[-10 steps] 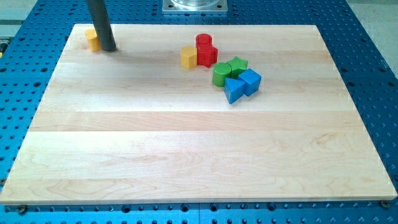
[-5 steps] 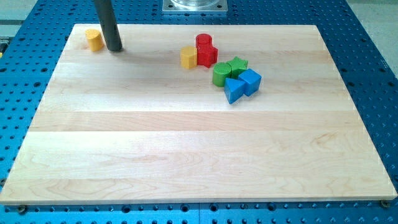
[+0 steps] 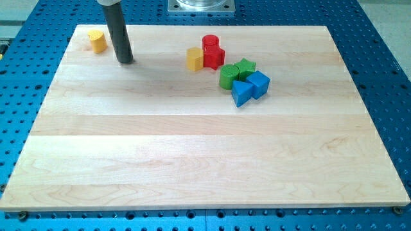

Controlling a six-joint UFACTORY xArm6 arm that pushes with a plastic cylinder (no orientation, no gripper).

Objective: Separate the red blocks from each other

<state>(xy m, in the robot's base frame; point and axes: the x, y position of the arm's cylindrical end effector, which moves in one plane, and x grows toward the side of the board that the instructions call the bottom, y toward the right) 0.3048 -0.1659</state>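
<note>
Pale wooden board [image 3: 192,160], visible grain, on blue perforated table [image 3: 385,77]. Blocks small, matte. Dark straight rod stands near-upright from view's top; my tip [image 3: 126,61] rests on board, touching nothing, just right of yellow cylinder [image 3: 97,40], well left of cluster. No gripper, rod only. Red cylinder [image 3: 210,43] touches ridged red block [image 3: 214,57] below it, near top centre. Yellow hexagonal block [image 3: 195,58] beside them. Green cylinder [image 3: 228,77], green star block [image 3: 245,67], blue triangular block [image 3: 241,94], blue cube [image 3: 259,83] bunched lower right.

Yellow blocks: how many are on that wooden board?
2. One yellow block sits near the board's top left corner, left of the rod's tip. The other yellow block touches the red blocks near the top middle.
</note>
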